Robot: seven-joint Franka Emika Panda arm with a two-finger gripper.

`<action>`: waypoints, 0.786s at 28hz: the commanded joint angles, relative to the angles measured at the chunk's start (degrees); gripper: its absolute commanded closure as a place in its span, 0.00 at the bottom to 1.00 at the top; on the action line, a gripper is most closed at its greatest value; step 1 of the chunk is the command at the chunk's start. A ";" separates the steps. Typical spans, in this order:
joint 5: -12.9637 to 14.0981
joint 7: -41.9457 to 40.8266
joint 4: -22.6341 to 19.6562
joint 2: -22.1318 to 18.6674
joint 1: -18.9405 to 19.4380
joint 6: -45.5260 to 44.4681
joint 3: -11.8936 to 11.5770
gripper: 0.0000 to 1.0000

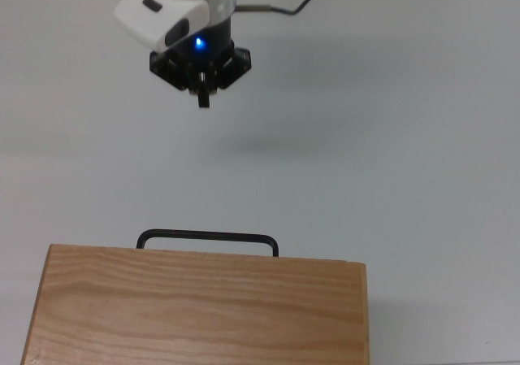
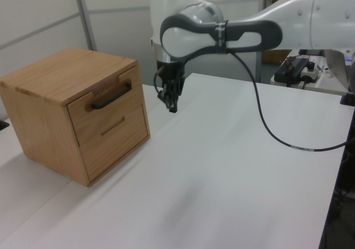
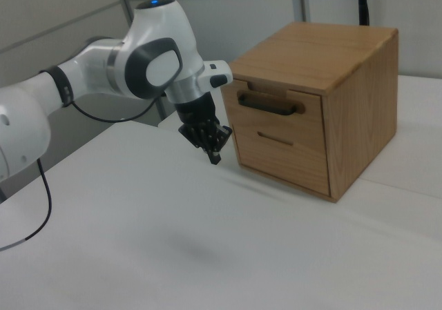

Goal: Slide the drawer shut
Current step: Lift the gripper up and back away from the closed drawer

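We see the gripper (image 1: 202,98) hanging above the white table (image 1: 406,137) with its two fingers (image 2: 173,106) pressed together to a single narrow tip, nothing between them. The fingers point down at the table in the left view and lean slightly toward the cabinet (image 3: 324,96) in the right view. Measured from those fingertips, the drawer (image 2: 108,113) lies off to the left view's left and a little below the level of the wrist, well apart from them, with bare table in between; in the right view the drawer (image 3: 276,127) sits just to the right view's right of the fingertips, and there the tips stop just short of the cabinet's left edge, with a thin strip of table showing between. In the top view the black bar handle (image 1: 207,239) lies toward the bottom of the picture, straight below the fingertips with a wide band of table between, and the grained cabinet top (image 1: 195,308) is beyond it. The drawer's front panel looks flush with the cabinet face in both side views, with only the handle (image 2: 111,96) standing out from it. A blue light (image 1: 197,45) glows on the wrist just above the fingers, and a black cable (image 2: 266,127) trails from the arm (image 2: 244,30) away from them.
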 commanded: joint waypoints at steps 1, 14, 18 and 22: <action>0.42 -1.96 -3.84 -4.87 -0.07 -3.05 -0.23 1.00; 0.42 -1.52 -16.58 -15.41 0.11 -2.09 -0.23 1.00; 0.42 -1.61 -18.78 -17.61 0.11 -1.82 -0.14 1.00; 0.42 -2.05 -18.61 -18.06 0.11 -2.00 -0.23 0.81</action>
